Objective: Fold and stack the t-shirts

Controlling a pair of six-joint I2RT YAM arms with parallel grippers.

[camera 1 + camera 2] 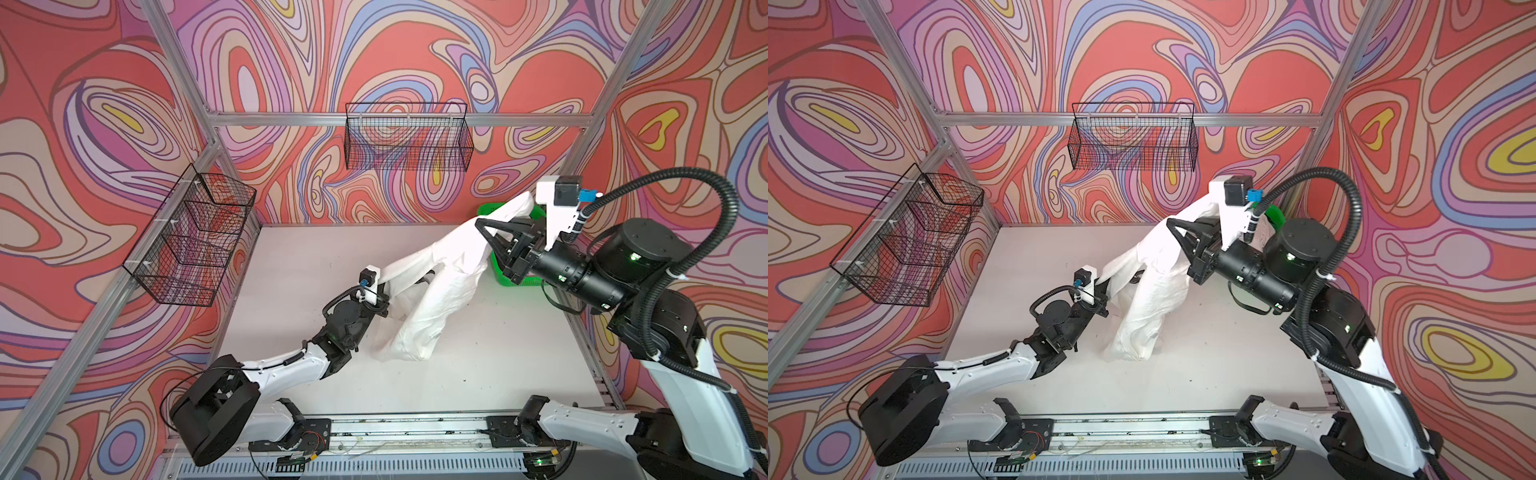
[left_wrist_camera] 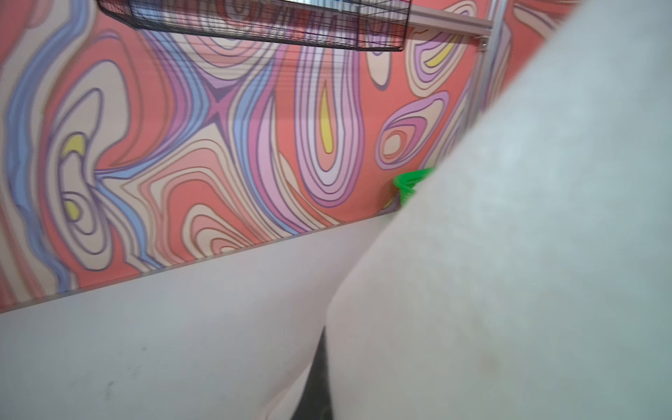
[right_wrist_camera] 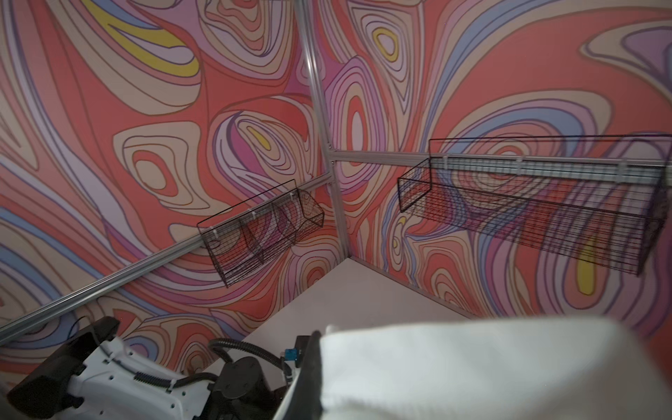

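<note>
A white t-shirt [image 1: 440, 291] [image 1: 1154, 299] hangs stretched between my two grippers, and its lower end hangs free above the table [image 1: 498, 353]. My right gripper [image 1: 484, 228] [image 1: 1175, 228] is raised at the back right and is shut on the t-shirt's upper end. My left gripper [image 1: 385, 283] [image 1: 1103, 286] is lower, near the table's middle, and is shut on a side edge of the cloth, which hides its tips. White cloth [image 2: 509, 254] fills much of the left wrist view beside one dark finger [image 2: 320, 382]. In the right wrist view the cloth [image 3: 472, 363] lies against a dark finger [image 3: 309, 374].
A bright green mesh basket [image 1: 505, 277] [image 1: 1276, 216] [image 2: 411, 180] stands at the back right corner, mostly behind the right arm and the cloth. Black wire baskets hang on the back wall [image 1: 407, 141] and the left wall [image 1: 191, 237]. Aluminium frame posts edge the table.
</note>
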